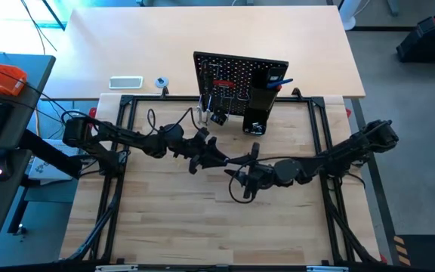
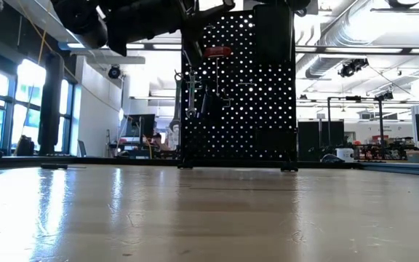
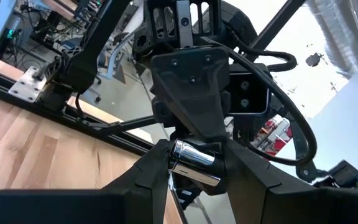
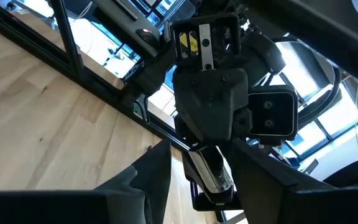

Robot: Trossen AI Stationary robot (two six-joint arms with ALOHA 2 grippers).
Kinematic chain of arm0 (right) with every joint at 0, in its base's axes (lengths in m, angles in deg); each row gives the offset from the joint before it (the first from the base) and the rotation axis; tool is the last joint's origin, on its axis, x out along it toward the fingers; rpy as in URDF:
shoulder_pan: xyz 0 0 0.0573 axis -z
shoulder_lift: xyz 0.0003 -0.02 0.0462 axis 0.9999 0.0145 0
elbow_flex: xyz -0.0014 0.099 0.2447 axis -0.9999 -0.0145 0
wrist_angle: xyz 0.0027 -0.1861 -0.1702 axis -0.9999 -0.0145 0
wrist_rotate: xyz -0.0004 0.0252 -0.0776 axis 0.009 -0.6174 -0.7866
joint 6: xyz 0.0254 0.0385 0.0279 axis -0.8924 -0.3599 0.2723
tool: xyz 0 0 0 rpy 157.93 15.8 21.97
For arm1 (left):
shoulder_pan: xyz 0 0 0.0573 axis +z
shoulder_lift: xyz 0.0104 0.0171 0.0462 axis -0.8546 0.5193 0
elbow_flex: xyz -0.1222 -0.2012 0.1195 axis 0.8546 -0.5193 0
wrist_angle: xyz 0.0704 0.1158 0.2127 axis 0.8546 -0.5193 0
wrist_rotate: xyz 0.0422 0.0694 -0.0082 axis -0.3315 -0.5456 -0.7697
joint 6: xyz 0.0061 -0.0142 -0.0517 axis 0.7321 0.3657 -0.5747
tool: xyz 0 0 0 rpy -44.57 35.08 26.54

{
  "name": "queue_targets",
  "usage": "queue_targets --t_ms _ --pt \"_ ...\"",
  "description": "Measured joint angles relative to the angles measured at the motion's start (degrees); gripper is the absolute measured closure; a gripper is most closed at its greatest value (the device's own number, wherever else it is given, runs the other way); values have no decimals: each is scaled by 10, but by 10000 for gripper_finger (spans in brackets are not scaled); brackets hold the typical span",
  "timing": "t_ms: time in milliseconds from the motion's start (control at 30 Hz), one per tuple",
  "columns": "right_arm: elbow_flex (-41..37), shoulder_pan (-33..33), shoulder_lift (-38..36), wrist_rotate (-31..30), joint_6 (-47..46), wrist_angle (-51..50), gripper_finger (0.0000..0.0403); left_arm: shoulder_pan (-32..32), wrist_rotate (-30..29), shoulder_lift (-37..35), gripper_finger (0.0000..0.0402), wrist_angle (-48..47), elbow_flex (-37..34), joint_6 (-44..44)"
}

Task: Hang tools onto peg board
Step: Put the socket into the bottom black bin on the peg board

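Note:
The black-and-silver bar [image 3: 194, 163] is held in the air over the middle of the table, between my two grippers, which face each other. My left gripper [image 1: 216, 157] is shut on it. My right gripper [image 1: 242, 168] is open, and its fingers stand on either side of the bar [image 4: 213, 171]. The peg board [image 1: 240, 75] stands upright at the far edge. A red-handled tool [image 1: 221, 72] and silvery tools [image 1: 202, 115] hang on it. A blue T-handle [image 1: 279, 81] sticks out of its black box holder [image 1: 261, 98]. My left gripper pinches the bar's shiny silver end [image 3: 191, 155] between its two fingers [image 3: 151, 177]. The fingers come level from the table's left side. The bar is lifted clear of the table and runs on toward my right gripper.
A black metal frame [image 1: 119, 151] runs round the work area. A white flat device [image 1: 125, 81] and a small round thing [image 1: 161, 81] lie on the far table beside the board. Bare wood [image 1: 202, 227] lies toward the near edge. The board [image 2: 238, 87] fills the middle of the low view.

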Motion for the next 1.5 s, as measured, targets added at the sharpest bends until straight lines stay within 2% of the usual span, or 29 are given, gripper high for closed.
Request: queue_targets --t_ms 367,567,700,1000,1233,1500 --pt "10 20 43 12 11 51 276 -1 -19 0 289 -6 0 -8" --pt "46 16 74 -52 55 37 311 0 -25 0 289 -6 -1 -9" --pt "50 12 74 -72 47 21 327 0 -28 0 289 -8 -1 -7" --pt "52 -16 74 -119 42 -4 281 0 -22 0 289 -12 -1 -5" --pt "51 -28 75 -174 47 -6 280 1 -25 0 289 -11 -1 -4" --pt "51 -32 75 -181 56 -6 347 1 -22 0 289 -14 0 -5"
